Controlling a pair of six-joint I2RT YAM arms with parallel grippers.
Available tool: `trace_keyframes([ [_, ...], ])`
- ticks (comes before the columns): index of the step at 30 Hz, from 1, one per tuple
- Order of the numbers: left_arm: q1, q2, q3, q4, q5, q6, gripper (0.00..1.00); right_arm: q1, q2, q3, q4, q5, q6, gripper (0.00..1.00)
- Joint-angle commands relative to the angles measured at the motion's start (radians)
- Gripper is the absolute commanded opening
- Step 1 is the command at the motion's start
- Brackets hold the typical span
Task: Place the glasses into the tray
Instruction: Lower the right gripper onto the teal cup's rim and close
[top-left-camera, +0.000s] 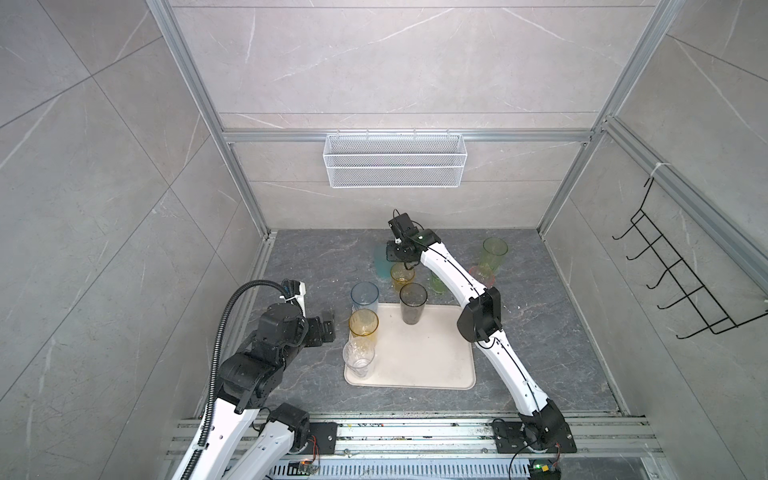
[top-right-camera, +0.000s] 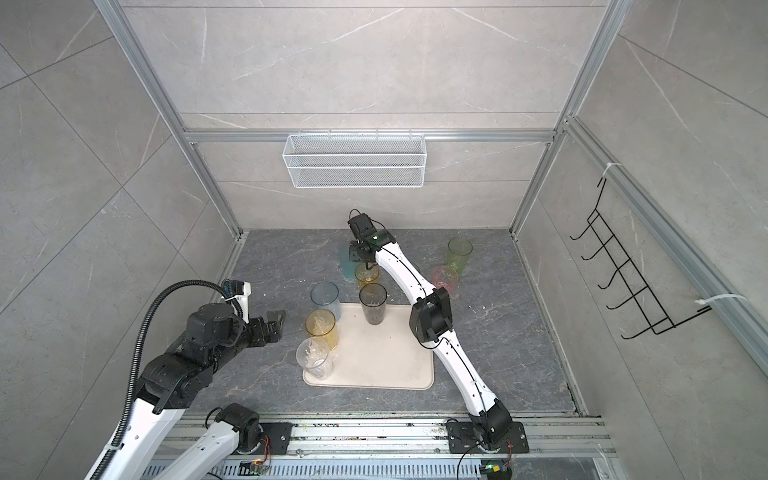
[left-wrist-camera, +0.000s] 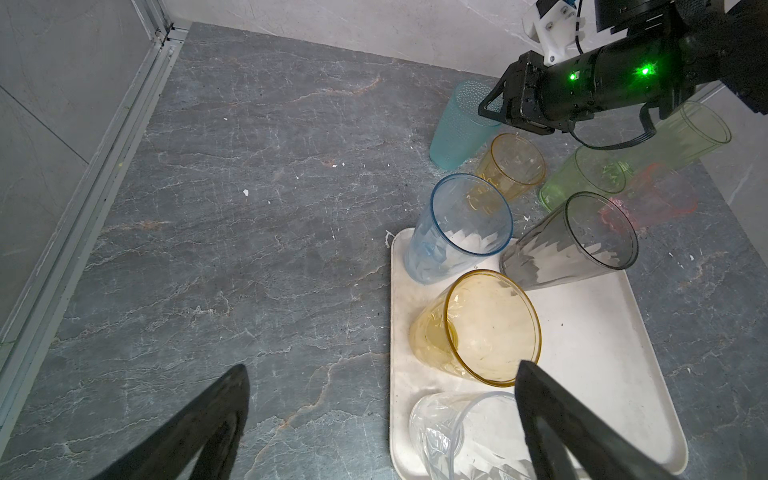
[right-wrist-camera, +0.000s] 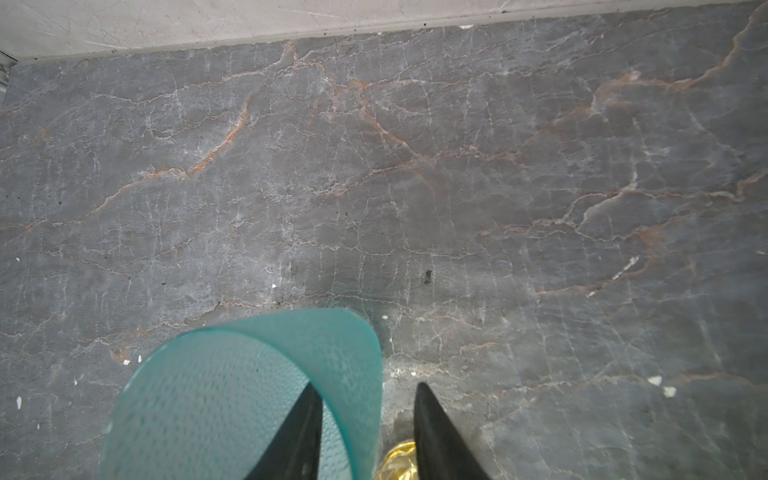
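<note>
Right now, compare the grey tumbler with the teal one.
The grey tumbler stands on the tray; the teal tumbler stands on the countertop beyond it. Grey is see-through, teal frosted and dimpled. The right gripper straddles teal's rim; grey is untouched. Both are tall and upright.

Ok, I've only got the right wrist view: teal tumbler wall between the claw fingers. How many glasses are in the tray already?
Observer: Four: the blue tumbler, tall amber tumbler and clear tumbler along the left edge of the tray, the grey tumbler at its far edge.
Operator: Which are still out?
Observer: Besides yours, the short amber tumbler, short green tumbler, tall green tumbler and pink tumbler, on the countertop beyond the tray.
Operator: And the left claw?
Observer: The left claw hangs open and empty, left of the tray.
</note>
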Motion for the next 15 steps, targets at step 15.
trace_keyframes([
  [15, 0.005, 0.005, -0.002, 0.024, -0.014, -0.017, 1.00, -0.002, -0.047, 0.030, -0.006, 0.001, -0.010, 0.06],
])
